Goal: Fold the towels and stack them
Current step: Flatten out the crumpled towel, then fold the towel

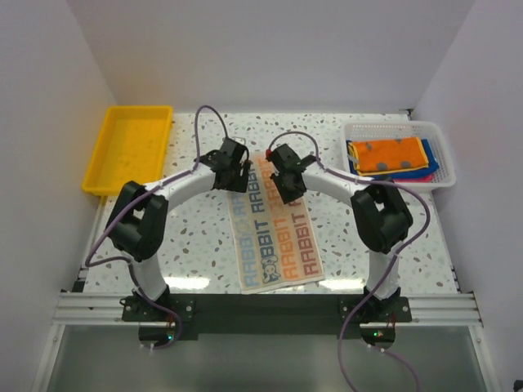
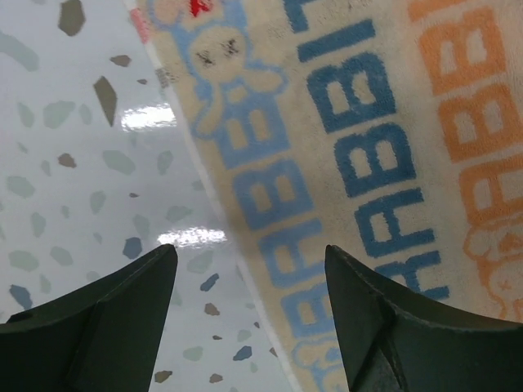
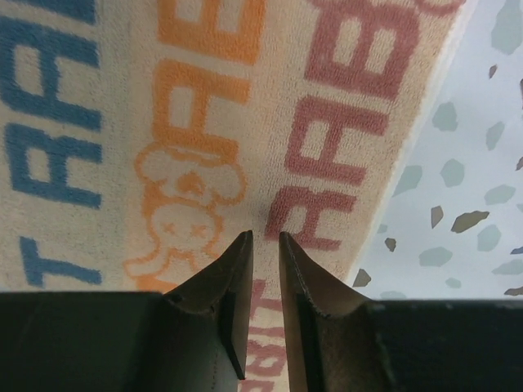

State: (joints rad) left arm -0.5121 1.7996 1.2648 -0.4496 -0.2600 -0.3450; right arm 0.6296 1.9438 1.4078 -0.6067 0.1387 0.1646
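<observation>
Here's the printed towel, spread flat and lengthwise on the tabletop between the two arms, RABBIT lettering face up. Both arms reach over its far half, one near each long side, which looks like the set-up for picking up the far end and carrying it over the near end for a first fold.

Left gripper: jaws stand wide, nothing in them. It straddles the towel's left edge, one finger over bare tabletop, the other over the cloth. That placement makes sense: to pinch a flat cloth, one finger has to get beneath the hem from outside.

Right gripper: jaws almost together, only a thin slit between them. It hangs over the cloth just inside the right edge, above the orange and red lettering. No bunch of cloth shows in the slit, and whether the tips nip the pile I cannot tell.

The other towels wait in the basket at the far right, an orange one on top with blue showing beneath. The tray sits at the far left, well apart from the action, with nothing visible in it.

My read: this is the very start, no fold made yet. The risk is an uneven grab, with one corner caught and the other missed, so the far end lifts skewed.
</observation>
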